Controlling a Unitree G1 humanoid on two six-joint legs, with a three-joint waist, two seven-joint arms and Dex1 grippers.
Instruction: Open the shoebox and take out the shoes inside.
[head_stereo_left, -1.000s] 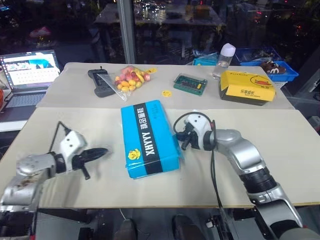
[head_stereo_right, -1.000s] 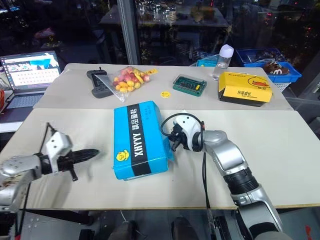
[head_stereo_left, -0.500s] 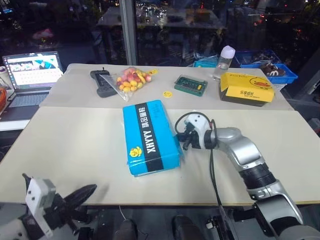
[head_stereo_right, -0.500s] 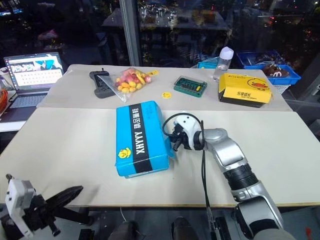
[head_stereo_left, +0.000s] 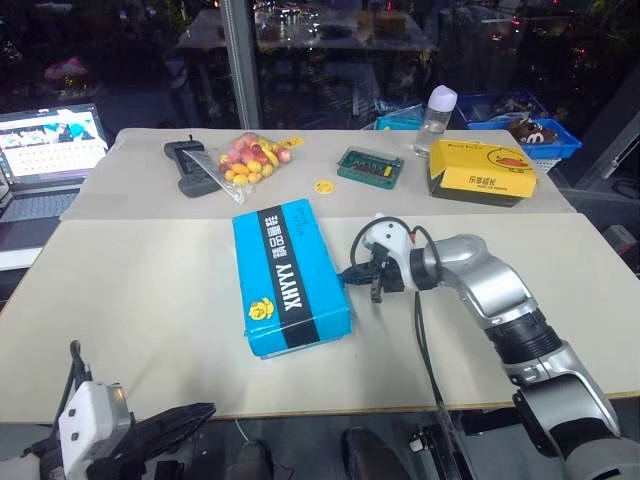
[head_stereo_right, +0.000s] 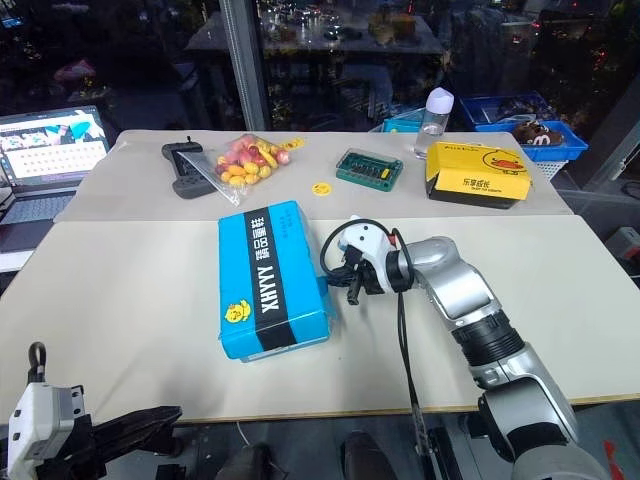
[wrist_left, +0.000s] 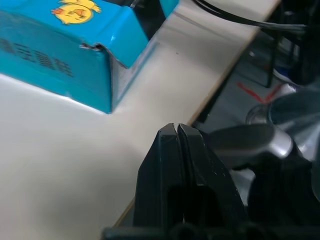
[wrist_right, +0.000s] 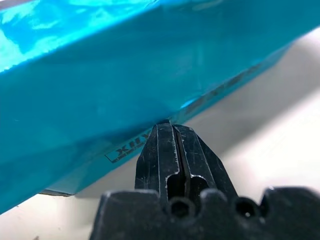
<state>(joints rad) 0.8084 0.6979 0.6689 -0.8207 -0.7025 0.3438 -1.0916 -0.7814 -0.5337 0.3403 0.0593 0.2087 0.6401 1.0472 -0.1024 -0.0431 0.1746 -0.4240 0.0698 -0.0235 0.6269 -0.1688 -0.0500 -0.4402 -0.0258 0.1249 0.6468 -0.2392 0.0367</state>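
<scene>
Head views: glossy blue cardboard shoebox (head_stereo_left: 290, 275), rectangular, lid down, flat on matte beige tabletop (head_stereo_left: 150, 290). Right hand (head_stereo_right: 343, 276), fingers pressed together, tips at box's long side. Left wrist view: left hand (wrist_left: 177, 131) closed, empty, off tabletop edge. Right wrist view: fingertips against the blue wall.

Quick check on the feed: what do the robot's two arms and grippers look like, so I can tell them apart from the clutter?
The right arm is silver metal with a black ribbed joint, a white wrist housing and a looping black cable. Each gripper, left and right, has two black fingers; the left's wrist block is white.

White "XHYYY" lettering runs along the closed blue shoebox (head_stereo_left: 290, 275) lid.
</scene>
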